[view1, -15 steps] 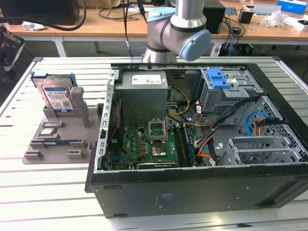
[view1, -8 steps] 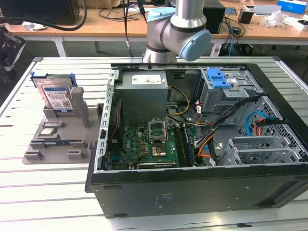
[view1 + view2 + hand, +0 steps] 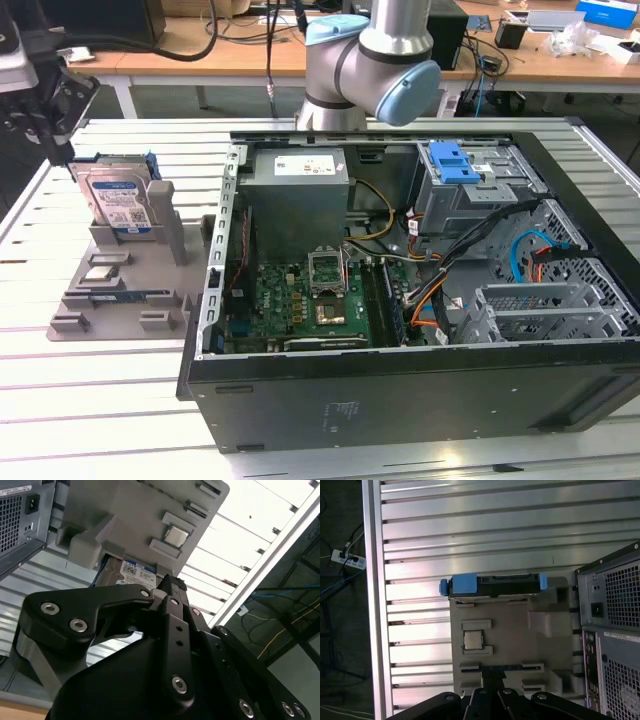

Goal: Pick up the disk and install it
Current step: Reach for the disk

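First wrist view looks down past the pincer (image 3: 492, 674). Its two black fingers seem to meet at the tip, so I judge it closed and holding nothing. Just beyond it lies the grey holder (image 3: 545, 645), with a small processor chip (image 3: 472, 640) resting in one pocket. At the far edge of this holder stands the disk (image 3: 492, 582), upright on its short edge in a slot, with the blue carrier ends showing at both sides.

In the exterior view the pincer hangs above the disk's corner toward the exterior view's left, near it but apart. The holder sits on the slatted tabletop (image 3: 100, 400), just beside the open computer case (image 3: 400, 390). Deeper in the case a blue bracket (image 3: 450, 160) sits on the drive cage, well apart from the disk.

The step in hand, as I judge it, is the reach for the disk. To do it well, the pincer should open wider than the disk is thick while it is above the disk, not at contact. It should be centred over the middle of the top edge, not the corner, so that the drive does not swing when gripped. It should close on the two flat faces, not on the blue plastic ends, which probably flex. The descent should be straight and slow, because the grey post (image 3: 170, 215) of the holder stands just beside the disk and a tilted approach could strike it.
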Motion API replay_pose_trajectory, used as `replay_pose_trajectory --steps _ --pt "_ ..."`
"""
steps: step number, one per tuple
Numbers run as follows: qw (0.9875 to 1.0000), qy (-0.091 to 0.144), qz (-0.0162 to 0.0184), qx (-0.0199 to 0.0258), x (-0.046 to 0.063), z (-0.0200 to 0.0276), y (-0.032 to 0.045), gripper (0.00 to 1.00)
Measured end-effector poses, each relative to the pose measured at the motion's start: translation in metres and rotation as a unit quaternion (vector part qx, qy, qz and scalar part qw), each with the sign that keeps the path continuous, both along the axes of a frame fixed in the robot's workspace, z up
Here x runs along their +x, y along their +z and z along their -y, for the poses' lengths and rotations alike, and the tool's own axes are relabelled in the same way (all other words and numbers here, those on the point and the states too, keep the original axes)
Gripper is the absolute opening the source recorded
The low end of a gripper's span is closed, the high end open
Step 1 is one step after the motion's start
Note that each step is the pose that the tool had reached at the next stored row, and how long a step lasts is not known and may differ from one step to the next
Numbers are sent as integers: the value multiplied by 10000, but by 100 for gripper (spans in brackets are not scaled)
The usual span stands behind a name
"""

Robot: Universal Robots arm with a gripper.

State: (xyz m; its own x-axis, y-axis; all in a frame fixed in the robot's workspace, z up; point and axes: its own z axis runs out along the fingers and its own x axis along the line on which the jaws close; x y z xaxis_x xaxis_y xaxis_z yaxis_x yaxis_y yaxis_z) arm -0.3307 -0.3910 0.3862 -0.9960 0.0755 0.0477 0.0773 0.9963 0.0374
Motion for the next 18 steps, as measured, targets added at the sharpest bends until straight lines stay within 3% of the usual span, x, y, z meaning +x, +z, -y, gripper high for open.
replay_pose_trajectory --steps 2,5,13,18 --pt "10000 2 -1 -9 46 -105 -7 11" --pt "10000 1 0 -16 55 -215 -19 11" --pt "10000 1 0 -16 45 -264 -48 11" --pt "10000 2 0 -16 38 -270 -51 11"
